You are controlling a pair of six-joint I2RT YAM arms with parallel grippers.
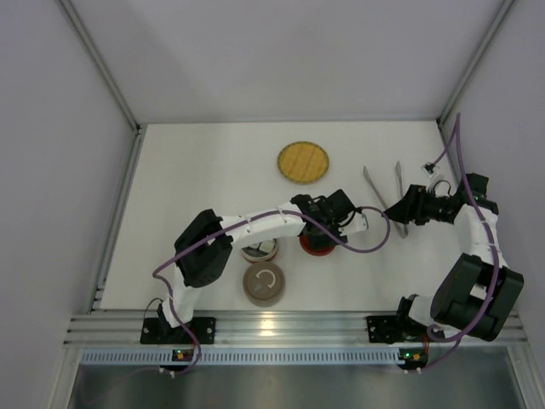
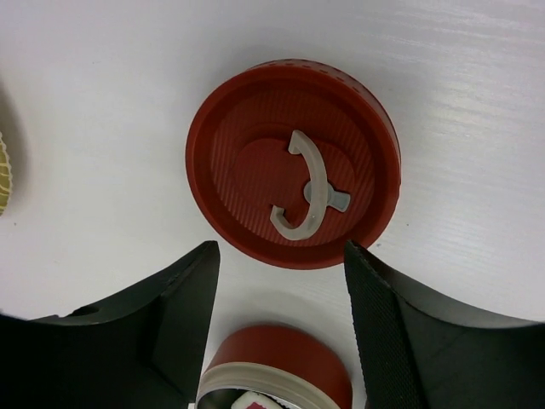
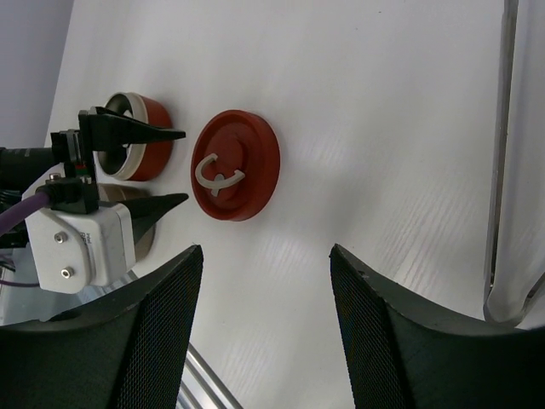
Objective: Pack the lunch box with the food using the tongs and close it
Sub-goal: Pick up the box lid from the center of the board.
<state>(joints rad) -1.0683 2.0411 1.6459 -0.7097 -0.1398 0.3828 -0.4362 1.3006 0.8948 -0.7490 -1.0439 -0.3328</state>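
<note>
Tongs (image 1: pixel 374 189) perhaps two, one red lid (image 2: pixel 255 170), left gripper (image 2: pixel 279 249) open, right gripper (image 3: pixel 264 251) open.

White table (image 1: pixel 204 162), pale grey walls (image 1: pixel 51 153)

I see the white table (image 1: pixel 196 170) carrying a round yellow woven plate (image 1: pixel 302 162) toward the back, with silver tongs (image 1: pixel 375 191) lying flat to its right. Mid-table, a red lid (image 2: pixel 294 162) rests handle up, just beside a red tub (image 2: pixel 289 349). A tan lid (image 1: pixel 264 283) lies near the front edge. Beside it sits what looks like a second tub (image 1: pixel 260 250), half hidden.
</note>
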